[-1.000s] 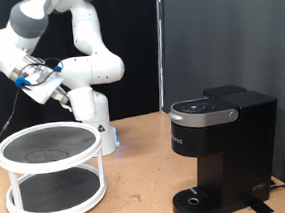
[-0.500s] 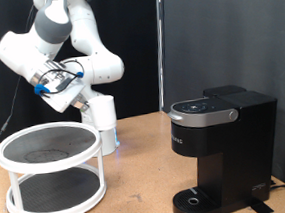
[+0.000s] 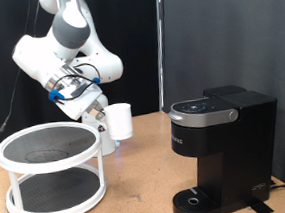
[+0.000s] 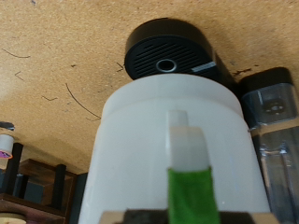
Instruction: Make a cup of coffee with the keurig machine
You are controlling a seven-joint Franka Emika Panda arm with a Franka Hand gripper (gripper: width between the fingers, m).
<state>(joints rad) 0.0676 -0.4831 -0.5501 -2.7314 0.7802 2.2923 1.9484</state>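
As the exterior view showed it, one keurig machine [image 3: 223, 156] stood nearest the camera at the exterior view's right, its lid down and its round drip base [image 3: 197, 198] bare, on the wooden table [image 3: 140, 187]. At the exterior view's left stood one white two-tier round rack [image 3: 51, 173] with dark shelves. Behind and above the rack, the single arm [image 3: 66, 38] reached toward the exterior view's right, and its gripper [image 3: 101, 114] carried one cup [image 3: 119, 121] in the air, between the rack and the machine and well apart from the machine. A black curtain hung behind everything.

In the wrist view the cup [image 4: 177, 149] filled the middle of the picture, with a finger [image 4: 190, 173] wrapped in green tape lying against its white wall, so the gripper was closed on the cup. Beyond the cup, the machine's dark round base [image 4: 168, 51] showed against the scratched wooden tabletop [image 4: 65, 56].
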